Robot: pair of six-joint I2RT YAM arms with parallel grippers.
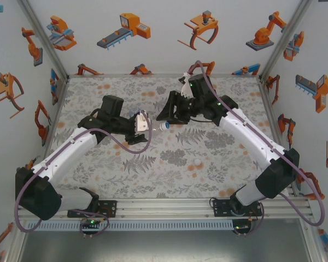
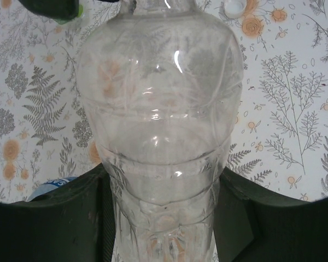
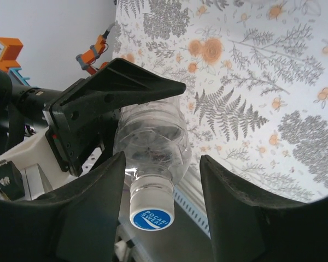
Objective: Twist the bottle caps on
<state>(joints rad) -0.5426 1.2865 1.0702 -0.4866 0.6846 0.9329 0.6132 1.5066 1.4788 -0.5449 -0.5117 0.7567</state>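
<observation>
Top view, centre left: left tool [image 1: 141,123] pinching the clear bottle [image 2: 158,109], held up off the counter [image 1: 126,174], neck toward the right of the frame. Left wrist view: same bottle running up the middle of the frame, dark fingers [image 2: 71,218] pressed against its narrow lower body on both sides, wide shoulder above them. Lower left of that frame, beside the finger: a blue-and-white scrap [image 2: 50,184], too little showing to name.

Just right of centre in the top view: blue cap [image 1: 165,126] at the bottle's mouth, between the two tools. Right wrist view, bottom centre: same blue cap sitting on the neck, white lettering on its face, turned toward the camera. Threaded tight or merely resting there: cannot tell.

Around the cap in the right wrist view: right tool [image 3: 162,159] spread, one dark finger on each side, a plain gap at the right of the cap, a narrower one at the left, no contact to be seen.

Lower right of centre in the top view: white cap [image 1: 197,162] alone on the floral counter, well apart from both tools. Upper right edge of the left wrist view: a white cap on the counter, beyond the bottle and apart from it.
</observation>
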